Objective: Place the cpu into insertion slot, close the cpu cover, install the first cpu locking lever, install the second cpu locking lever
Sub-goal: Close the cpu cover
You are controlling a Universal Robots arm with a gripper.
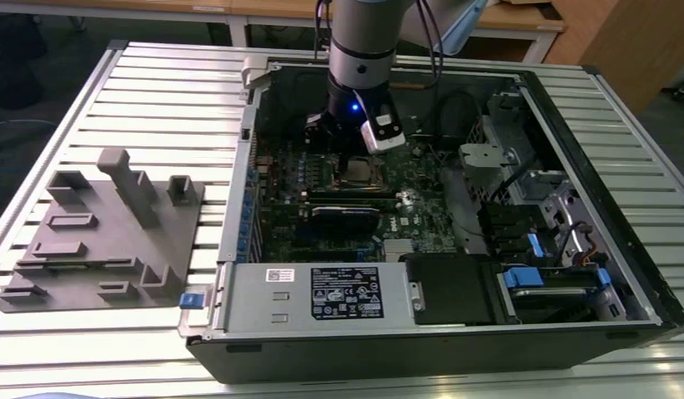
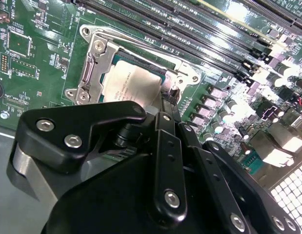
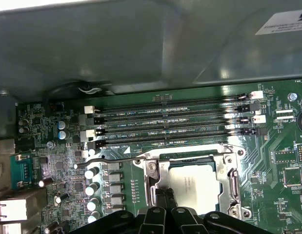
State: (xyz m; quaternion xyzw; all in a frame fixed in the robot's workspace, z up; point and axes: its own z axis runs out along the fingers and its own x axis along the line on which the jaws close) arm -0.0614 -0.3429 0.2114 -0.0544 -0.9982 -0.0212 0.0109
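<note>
In the exterior view's upper centre, the insertion slot (image 1: pixel 358 172) holds the cpu (image 2: pixel 131 83) under the cpu cover (image 2: pixel 90 73); the closed tool (image 2: pixel 169 96) sits at its edge.

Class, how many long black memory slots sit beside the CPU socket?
4 memory slots, parallel side by side in the first wrist view, between the insertion slot and the case wall; none seems hidden.
</note>
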